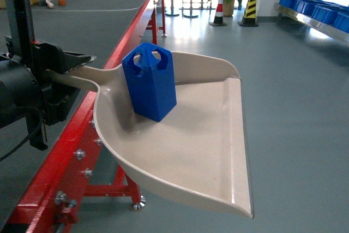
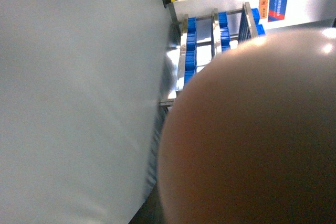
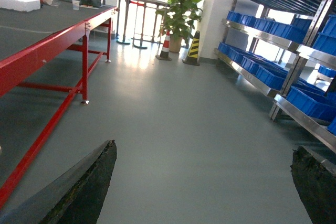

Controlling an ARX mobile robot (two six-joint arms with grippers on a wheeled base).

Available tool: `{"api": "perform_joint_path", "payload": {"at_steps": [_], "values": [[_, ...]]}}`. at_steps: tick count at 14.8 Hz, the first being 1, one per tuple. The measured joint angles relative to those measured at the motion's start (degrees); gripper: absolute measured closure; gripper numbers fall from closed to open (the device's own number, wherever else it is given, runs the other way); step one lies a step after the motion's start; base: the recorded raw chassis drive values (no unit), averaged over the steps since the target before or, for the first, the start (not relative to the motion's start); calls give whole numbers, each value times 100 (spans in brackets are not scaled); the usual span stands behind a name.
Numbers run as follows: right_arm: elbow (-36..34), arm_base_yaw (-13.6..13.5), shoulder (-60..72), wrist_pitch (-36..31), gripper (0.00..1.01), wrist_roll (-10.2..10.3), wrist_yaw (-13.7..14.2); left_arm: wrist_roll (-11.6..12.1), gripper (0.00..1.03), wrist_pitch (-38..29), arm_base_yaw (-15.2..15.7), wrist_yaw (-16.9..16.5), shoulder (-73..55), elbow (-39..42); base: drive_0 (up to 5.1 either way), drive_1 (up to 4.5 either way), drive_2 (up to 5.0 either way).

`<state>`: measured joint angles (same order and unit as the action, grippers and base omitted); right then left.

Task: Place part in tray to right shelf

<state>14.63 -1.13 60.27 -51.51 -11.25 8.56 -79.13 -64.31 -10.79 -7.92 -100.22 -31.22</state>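
Blue part [image 1: 149, 80] stood upright in the beige tray [image 1: 202, 151], near its back wall. Tray was held level off the floor, handle left. Steel right shelf [image 3: 273, 40] carried blue crates.

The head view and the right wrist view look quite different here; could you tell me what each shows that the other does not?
Only the head view shows the left gripper shut on the stub handle of the beige tray, with the blue part standing upright in it. Only the right wrist view shows the right gripper's open fingers, holding nothing, and the tiers of the steel shelf in full. Both show the red-framed table, the potted plant, the striped cones and blue crates.
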Motion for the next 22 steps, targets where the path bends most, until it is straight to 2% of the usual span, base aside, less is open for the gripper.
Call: {"api": "perform_joint_path", "payload": {"at_steps": [22], "values": [[2, 0, 2, 24, 3, 0, 0, -2, 85, 17, 11, 0, 0, 0, 493, -186, -289]]}}
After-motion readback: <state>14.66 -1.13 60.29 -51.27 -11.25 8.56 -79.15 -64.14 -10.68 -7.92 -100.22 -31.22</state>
